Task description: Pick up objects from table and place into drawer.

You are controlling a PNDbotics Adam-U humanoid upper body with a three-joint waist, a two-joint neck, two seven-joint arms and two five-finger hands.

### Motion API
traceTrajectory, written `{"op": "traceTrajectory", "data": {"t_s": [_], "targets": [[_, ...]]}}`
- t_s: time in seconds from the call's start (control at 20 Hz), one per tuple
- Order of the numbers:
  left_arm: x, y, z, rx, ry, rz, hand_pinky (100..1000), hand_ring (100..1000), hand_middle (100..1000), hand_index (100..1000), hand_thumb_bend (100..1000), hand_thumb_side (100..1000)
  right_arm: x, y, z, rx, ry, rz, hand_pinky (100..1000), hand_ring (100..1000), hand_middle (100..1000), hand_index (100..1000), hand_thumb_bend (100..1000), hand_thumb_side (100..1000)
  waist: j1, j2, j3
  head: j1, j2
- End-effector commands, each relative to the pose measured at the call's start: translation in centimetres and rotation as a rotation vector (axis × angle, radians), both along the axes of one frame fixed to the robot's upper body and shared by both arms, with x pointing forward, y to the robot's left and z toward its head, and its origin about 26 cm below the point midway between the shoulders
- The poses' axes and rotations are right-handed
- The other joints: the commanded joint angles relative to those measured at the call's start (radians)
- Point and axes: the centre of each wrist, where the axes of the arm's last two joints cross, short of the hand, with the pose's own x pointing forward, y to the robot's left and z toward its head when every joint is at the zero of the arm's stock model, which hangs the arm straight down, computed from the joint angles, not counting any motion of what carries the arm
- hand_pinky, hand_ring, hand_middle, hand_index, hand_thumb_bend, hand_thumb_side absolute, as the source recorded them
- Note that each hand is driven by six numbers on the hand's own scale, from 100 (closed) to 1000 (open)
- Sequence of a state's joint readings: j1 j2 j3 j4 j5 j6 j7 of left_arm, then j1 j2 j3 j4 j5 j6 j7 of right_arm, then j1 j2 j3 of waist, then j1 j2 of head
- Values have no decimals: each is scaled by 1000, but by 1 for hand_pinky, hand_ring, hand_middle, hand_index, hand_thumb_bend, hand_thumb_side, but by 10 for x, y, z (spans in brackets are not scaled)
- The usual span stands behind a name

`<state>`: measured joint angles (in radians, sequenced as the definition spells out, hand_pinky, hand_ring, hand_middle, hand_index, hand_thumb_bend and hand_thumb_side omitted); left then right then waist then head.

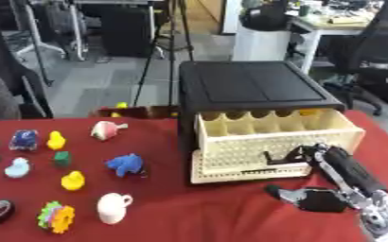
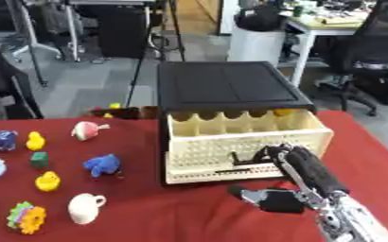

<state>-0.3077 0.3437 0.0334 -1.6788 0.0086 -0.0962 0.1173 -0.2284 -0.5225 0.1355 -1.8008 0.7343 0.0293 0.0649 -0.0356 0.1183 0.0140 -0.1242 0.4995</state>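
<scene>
My right hand (image 1: 313, 196) was held above the red table (image 1: 197, 212) just in front of the open cream drawer (image 1: 272, 137), with my forearm running up toward the drawer's front. My fingers (image 1: 301, 152) reached to the drawer's front panel, curled near what looked like a dark handle, though I could not tell whether they gripped it or only touched it. My thumb (image 1: 282, 193) stuck out to the left, holding nothing.

Everything I had to pick up lay to my left, well apart from that hand, across the open cloth. The white cup (image 1: 113, 207) and the blue toy (image 1: 125, 164) were the closest; the yellow duck (image 1: 72, 180), the green block (image 1: 61, 158) and the pink toy (image 1: 106, 130) lay farther left. The cup stood upright with its handle turned toward the drawer.

My left hand barely showed, only dark shapes at the left edge, so I could not judge its fingers. It was probably nearer the toys, while my right was nearer the drawer.
</scene>
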Motion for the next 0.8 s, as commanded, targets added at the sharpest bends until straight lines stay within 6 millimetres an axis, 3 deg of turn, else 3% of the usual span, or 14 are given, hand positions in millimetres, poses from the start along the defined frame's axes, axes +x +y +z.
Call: {"op": "traceTrajectory", "data": {"t_s": [0.05,0.8], "targets": [[0,5,10,23,-27,9,736,794,871,876,1000,1000,-3,1,15,-5,-32,29,100,100,100,577,680,719,1,-12,0,1,4],[0,4,10,21,-26,3,735,794,872,876,1000,1000,-8,29,32,1,-43,198,100,100,100,577,681,724,6,-13,-1,-3,4]]}}
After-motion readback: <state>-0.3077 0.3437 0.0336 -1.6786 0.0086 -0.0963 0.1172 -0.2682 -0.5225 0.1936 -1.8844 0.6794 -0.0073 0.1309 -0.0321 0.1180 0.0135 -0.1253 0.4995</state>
